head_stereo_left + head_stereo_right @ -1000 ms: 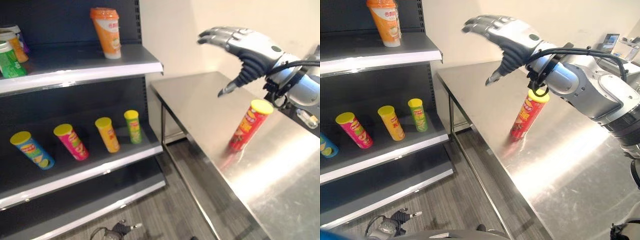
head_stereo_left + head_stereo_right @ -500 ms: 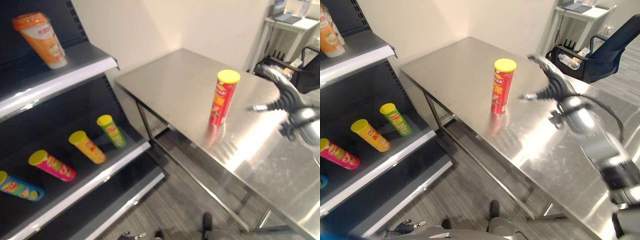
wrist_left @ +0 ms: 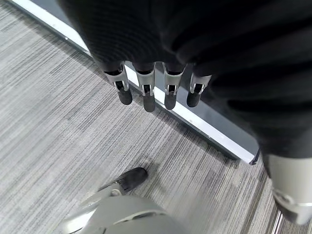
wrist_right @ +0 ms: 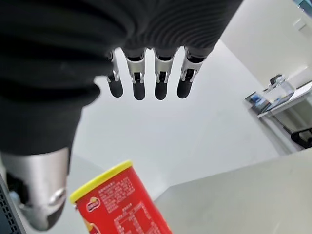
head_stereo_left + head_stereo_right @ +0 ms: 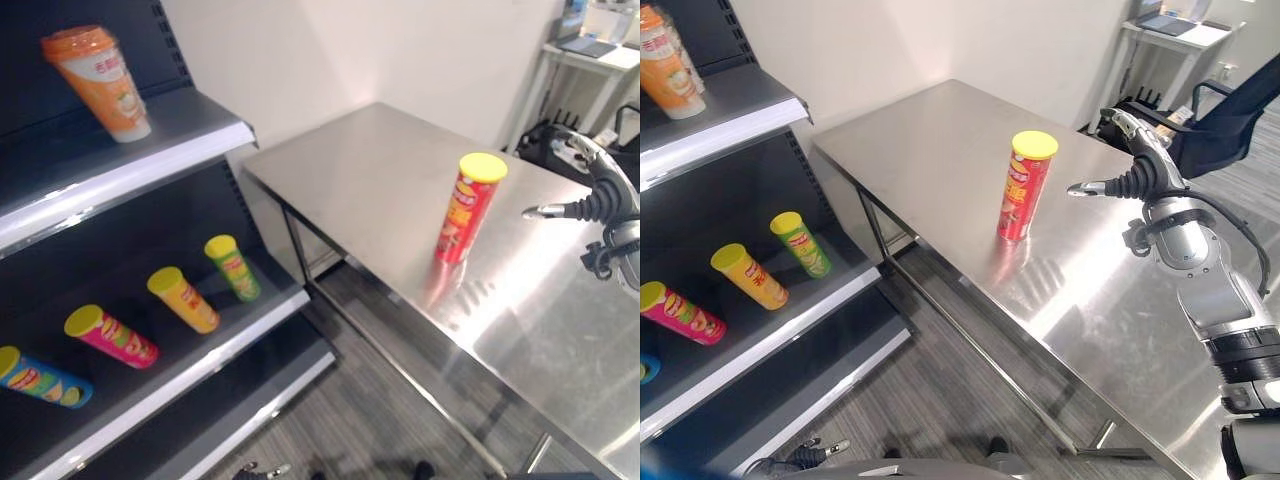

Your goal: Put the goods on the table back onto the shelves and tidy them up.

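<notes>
**Operator:** Right hand (image 5: 1137, 165) status, please. What are you reading on your side?

**Monitor:** You are seeing it hovering above the steel table (image 5: 940, 150), just beside the red chip canister (image 5: 1026, 186) on that canister's right, without touching it. Its fingers (image 4: 138, 83) are pointing forward, straight and relaxed, the thumb is standing apart, and nothing is being held. In the right wrist view the yellow lid of the canister is showing just below the fingertips.

**Operator:** And the canister itself?

**Monitor:** You are looking at it standing upright near the table's front edge, on the side toward the shelving unit (image 5: 150, 150).

**Operator:** Left hand?

**Monitor:** Your left hand (image 3: 156, 87) is hanging over the grey carpeted floor (image 3: 58, 126) with its fingers extended and empty, beside the light base rail of the shelving.

**Operator:** Shelf contents?

**Monitor:** On the lower shelf you are seeing four canisters standing upright in a row: blue (image 5: 40, 378), pink (image 5: 108, 336), orange (image 5: 182, 299) and green (image 5: 232, 267), each with a yellow lid. On the shelf above, an orange cup (image 5: 98, 68) with an orange lid is standing near the outer end.
</notes>
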`<state>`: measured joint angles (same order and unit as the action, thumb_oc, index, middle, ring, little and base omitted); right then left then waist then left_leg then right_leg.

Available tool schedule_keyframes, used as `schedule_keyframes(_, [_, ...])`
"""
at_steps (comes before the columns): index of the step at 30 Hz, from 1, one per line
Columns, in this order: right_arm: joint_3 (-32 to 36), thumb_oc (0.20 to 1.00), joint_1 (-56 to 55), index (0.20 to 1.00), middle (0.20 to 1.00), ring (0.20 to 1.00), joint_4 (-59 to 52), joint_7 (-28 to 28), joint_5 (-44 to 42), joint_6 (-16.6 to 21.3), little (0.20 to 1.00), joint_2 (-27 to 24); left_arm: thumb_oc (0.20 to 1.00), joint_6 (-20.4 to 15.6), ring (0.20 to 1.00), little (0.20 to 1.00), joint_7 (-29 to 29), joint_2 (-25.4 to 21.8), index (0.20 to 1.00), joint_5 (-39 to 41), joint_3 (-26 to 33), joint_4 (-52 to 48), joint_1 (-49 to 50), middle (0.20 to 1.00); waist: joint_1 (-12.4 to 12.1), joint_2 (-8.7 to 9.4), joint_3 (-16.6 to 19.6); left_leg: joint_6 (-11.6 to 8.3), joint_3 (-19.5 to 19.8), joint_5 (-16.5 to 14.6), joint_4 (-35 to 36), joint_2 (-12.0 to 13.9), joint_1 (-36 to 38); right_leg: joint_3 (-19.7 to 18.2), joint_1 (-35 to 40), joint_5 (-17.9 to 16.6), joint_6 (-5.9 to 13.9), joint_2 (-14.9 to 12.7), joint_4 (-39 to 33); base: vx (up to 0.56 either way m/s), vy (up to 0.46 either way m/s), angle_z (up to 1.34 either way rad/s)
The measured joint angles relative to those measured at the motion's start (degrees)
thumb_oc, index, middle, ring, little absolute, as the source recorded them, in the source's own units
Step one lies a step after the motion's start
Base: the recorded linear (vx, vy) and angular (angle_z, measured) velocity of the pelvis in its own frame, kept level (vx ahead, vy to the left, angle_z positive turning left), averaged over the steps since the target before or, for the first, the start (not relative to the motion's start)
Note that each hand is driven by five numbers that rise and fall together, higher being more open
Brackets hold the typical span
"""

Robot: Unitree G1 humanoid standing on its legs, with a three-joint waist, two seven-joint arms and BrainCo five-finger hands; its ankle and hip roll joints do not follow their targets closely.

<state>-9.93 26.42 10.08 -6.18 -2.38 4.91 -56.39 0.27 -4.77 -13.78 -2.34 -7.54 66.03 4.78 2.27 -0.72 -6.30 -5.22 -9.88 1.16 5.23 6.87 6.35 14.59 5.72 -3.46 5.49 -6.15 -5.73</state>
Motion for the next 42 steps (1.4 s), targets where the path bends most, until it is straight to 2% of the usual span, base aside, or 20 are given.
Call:
schedule_keyframes(2, [-3.57,1.000,3.18,1.000,1.000,1.000,4.94,0.46,-0.90,-0.62,1.000,0.08,1.000,-0.01,1.000,1.000,0.02,-0.02,1.000,0.01,-0.05,-0.01,0.07,1.000,-0.96,0.14,0.02,0.03,1.04,0.04,0.00,0.01,-0.10,0.96,0.64,0.16,0.19,-0.02,-0.17,0.01,-0.035,0.22])
schedule_keyframes(5, [-5.05,1.000,5.19,1.000,1.000,1.000,8.29,0.53,-1.78,-0.85,1.000,0.67,1.000,-0.01,1.000,1.000,0.00,-0.04,1.000,0.03,-0.05,0.04,0.87,1.000,-2.48,0.17,0.01,0.05,1.27,0.06,0.01,0.00,-0.39,1.31,0.72,0.21,0.26,-0.08,-0.19,0.01,-0.042,0.06])
schedule_keyframes(9, [-6.48,1.000,7.74,1.000,1.000,1.000,13.20,0.60,-2.29,-1.33,1.000,1.09,1.000,0.11,1.000,1.000,-0.01,-0.08,1.000,0.05,-0.02,0.20,2.06,1.000,-2.45,0.18,0.01,0.12,2.66,0.12,0.01,-0.20,-0.46,2.62,1.42,0.44,0.44,-0.26,-0.19,0.01,-0.043,0.16])
schedule_keyframes(17, [-8.46,1.000,9.87,1.000,1.000,1.000,18.32,1.67,-4.45,-1.99,1.000,1.62,1.000,0.35,1.000,1.000,-0.05,-0.08,1.000,0.25,-0.01,1.82,2.54,1.000,-4.18,0.11,0.05,0.06,4.27,0.59,-0.01,-0.25,-1.15,4.29,1.61,0.67,0.45,-0.23,0.04,0.01,-0.032,0.12])
schedule_keyframes(20, [-9.13,1.000,11.42,1.000,1.000,1.000,19.73,1.86,-5.49,-1.97,1.000,3.32,1.000,0.36,1.000,1.000,-0.04,-0.07,1.000,1.67,-0.03,1.85,2.60,1.000,-4.05,0.15,0.03,0.03,4.41,0.64,0.00,-0.25,-1.17,4.46,1.78,0.69,0.46,-0.22,-0.09,0.00,-0.010,0.01])
schedule_keyframes(25, [-11.95,1.000,13.44,1.000,1.000,1.000,21.72,2.96,-5.95,-1.98,1.000,3.58,1.000,0.33,1.000,1.000,-0.03,-0.06,1.000,1.79,-0.12,1.78,2.21,1.000,-4.11,0.29,-0.04,-0.05,4.70,0.72,0.01,-0.16,-1.16,4.79,2.01,0.70,0.46,-0.17,-0.19,0.01,-0.006,0.02])
schedule_keyframes(42, [-14.56,1.000,15.15,1.000,1.000,1.000,22.06,4.34,-7.35,-2.13,1.000,4.06,1.000,0.31,1.000,1.000,-0.04,-0.07,1.000,2.21,-0.27,1.75,1.99,1.000,-4.17,0.69,-0.25,0.01,5.50,0.84,0.00,-0.21,-1.13,5.50,2.46,0.77,0.38,-0.19,-0.14,0.00,0.000,0.02])
